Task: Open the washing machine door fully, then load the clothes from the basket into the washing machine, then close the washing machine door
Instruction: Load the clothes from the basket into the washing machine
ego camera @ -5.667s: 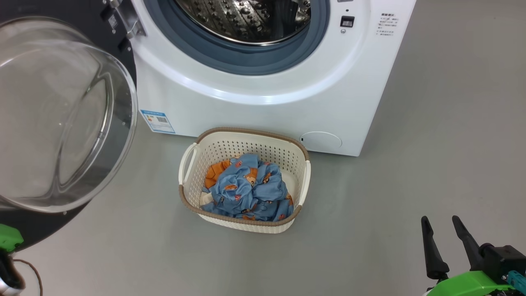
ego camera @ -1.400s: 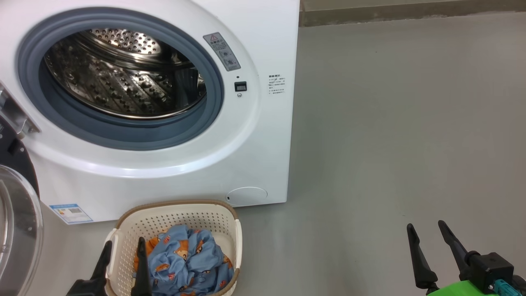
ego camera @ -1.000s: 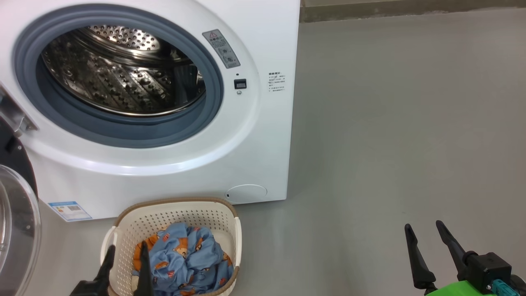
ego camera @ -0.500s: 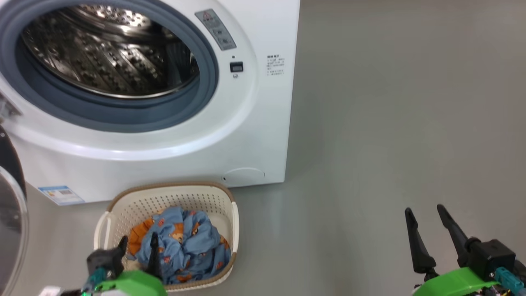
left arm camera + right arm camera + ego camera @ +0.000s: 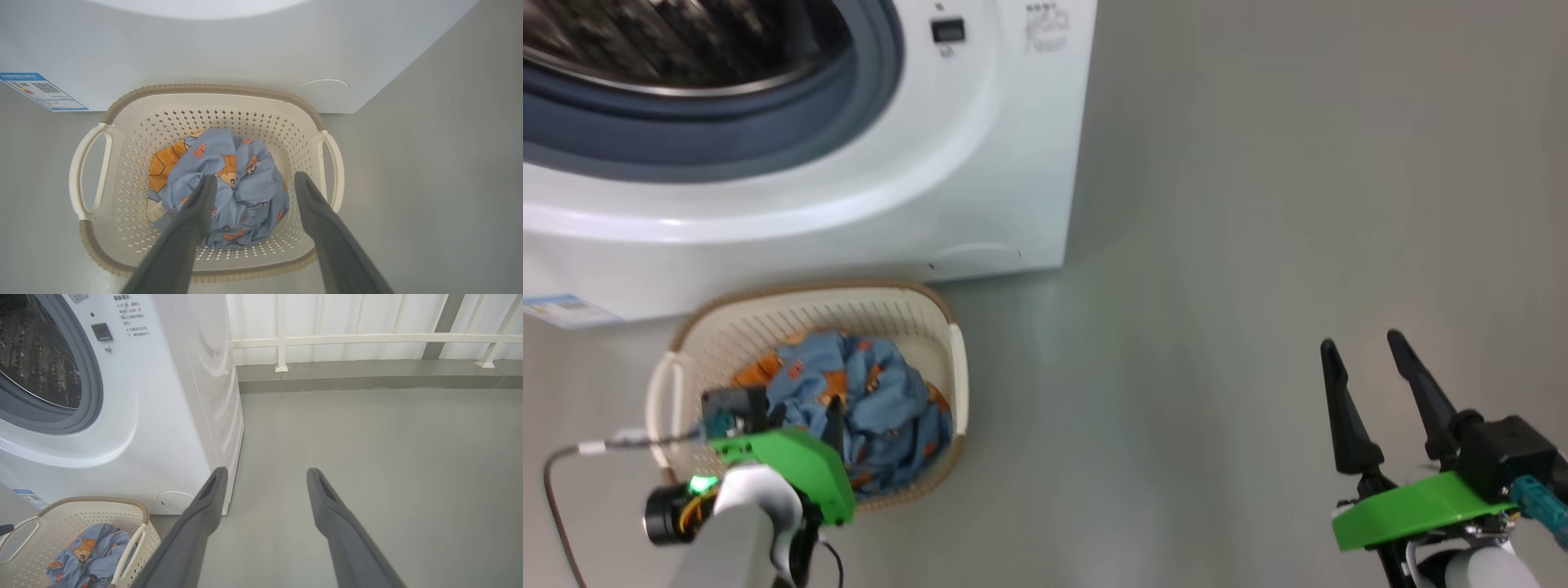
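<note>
1. Moved since half a second ago: the left gripper [image 5: 255, 178] has come further in over the laundry, and its green mount and pale forearm now rise into the head view. The head camera has tipped down too, so everything sits higher in that view.
2. Left gripper, state: two long dark fingers spread wide, nothing between them gripped.
3. Cream-white perforated plastic basket [image 5: 204, 88] with brown woven-look rim and two white side handles: on the grey floor [image 5: 1258, 204], just in front of the machine.
4. Light-blue clothes [image 5: 245, 192] printed with orange bears, with an orange piece at one side and a cream scrap: bundled in the middle of the basket.
5. Clothes relative to left gripper: in the left wrist view one finger lies across the blue bundle, and the other lies over the basket's holed wall beside a handle. The bundle sits mostly between the two. Contact cannot be told.
6. Big white front-loading washing machine [image 5: 849, 212]: mouth uncovered, grey-blue rubber gasket [image 5: 686, 139] around a steel perforated drum [image 5: 36, 363]. A blue label sticker [image 5: 43, 90] and a round lower cover [image 5: 322, 92] sit low on its front.
7. Right gripper [image 5: 1361, 343]: fingers wide apart, empty, over bare floor, well apart from basket and machine.
8. White railing [image 5: 367, 338]: along the far wall.
</note>
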You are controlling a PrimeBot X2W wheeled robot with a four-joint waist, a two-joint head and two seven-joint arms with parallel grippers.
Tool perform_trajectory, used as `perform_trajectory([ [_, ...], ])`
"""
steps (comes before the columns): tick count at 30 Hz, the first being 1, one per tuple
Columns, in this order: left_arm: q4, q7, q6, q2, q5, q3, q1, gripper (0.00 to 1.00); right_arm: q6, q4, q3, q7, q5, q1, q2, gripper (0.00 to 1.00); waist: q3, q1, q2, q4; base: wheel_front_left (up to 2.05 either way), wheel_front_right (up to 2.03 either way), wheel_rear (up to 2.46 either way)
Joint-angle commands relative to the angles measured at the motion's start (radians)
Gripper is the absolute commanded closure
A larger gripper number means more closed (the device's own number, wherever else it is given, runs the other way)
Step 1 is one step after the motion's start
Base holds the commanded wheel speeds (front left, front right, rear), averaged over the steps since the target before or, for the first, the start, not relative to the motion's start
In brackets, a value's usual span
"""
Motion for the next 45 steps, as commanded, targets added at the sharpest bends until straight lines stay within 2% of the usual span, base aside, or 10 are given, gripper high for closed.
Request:
perform_trajectory([
  [1,0.012,-0.001,-0.008,0.031,-0.007,0.026,-0.040,0.00,0.004,-0.030,0.029,-0.013,0.021,-0.030,-0.012,0.00,0.121,-0.0002,-0.0001,-0.054,0.00,0.00,0.00],
  [10,0.197,0.041,-0.031,0.073,-0.045,0.049,-0.226,0.00,0.004,-0.043,0.044,-0.051,0.044,-0.096,-0.012,0.00,0.332,-0.0002,-0.0001,-0.114,0.00,0.00,0.00],
  [21,0.250,0.101,-0.034,0.136,-0.093,0.085,-0.360,0.00,0.004,-0.073,0.061,-0.092,0.072,-0.149,-0.012,0.00,0.524,-0.0002,-0.0001,-0.151,0.00,0.00,0.00],
  [34,0.269,0.174,0.041,0.176,-0.096,0.076,-0.447,0.00,0.004,-0.106,0.073,-0.112,0.087,-0.172,-0.012,0.00,0.635,-0.0002,-0.0001,-0.163,0.00,0.00,0.00],
  [35,0.269,0.173,0.043,0.175,-0.098,0.076,-0.449,0.13,0.004,-0.106,0.073,-0.113,0.088,-0.172,-0.012,0.00,0.637,-0.0002,-0.0001,-0.162,0.00,0.00,0.00],
  [36,0.270,0.172,0.045,0.174,-0.101,0.078,-0.452,0.43,0.004,-0.107,0.074,-0.113,0.089,-0.173,-0.012,0.00,0.640,-0.0002,-0.0001,-0.162,0.00,0.00,0.00],
  [37,0.270,0.172,0.047,0.174,-0.102,0.076,-0.454,0.59,0.004,-0.107,0.075,-0.114,0.090,-0.173,-0.012,0.00,0.642,-0.0002,-0.0001,-0.162,0.00,0.00,0.00],
  [39,0.271,0.164,0.050,0.172,-0.103,0.075,-0.456,1.00,0.004,-0.106,0.075,-0.115,0.092,-0.175,-0.012,0.00,0.643,-0.0002,-0.0001,-0.160,0.00,0.00,0.00],
  [45,0.272,0.138,0.055,0.169,-0.118,0.081,-0.455,1.00,0.004,-0.101,0.074,-0.117,0.095,-0.184,-0.012,0.00,0.641,-0.0002,-0.0001,-0.154,0.00,0.00,0.00],
])
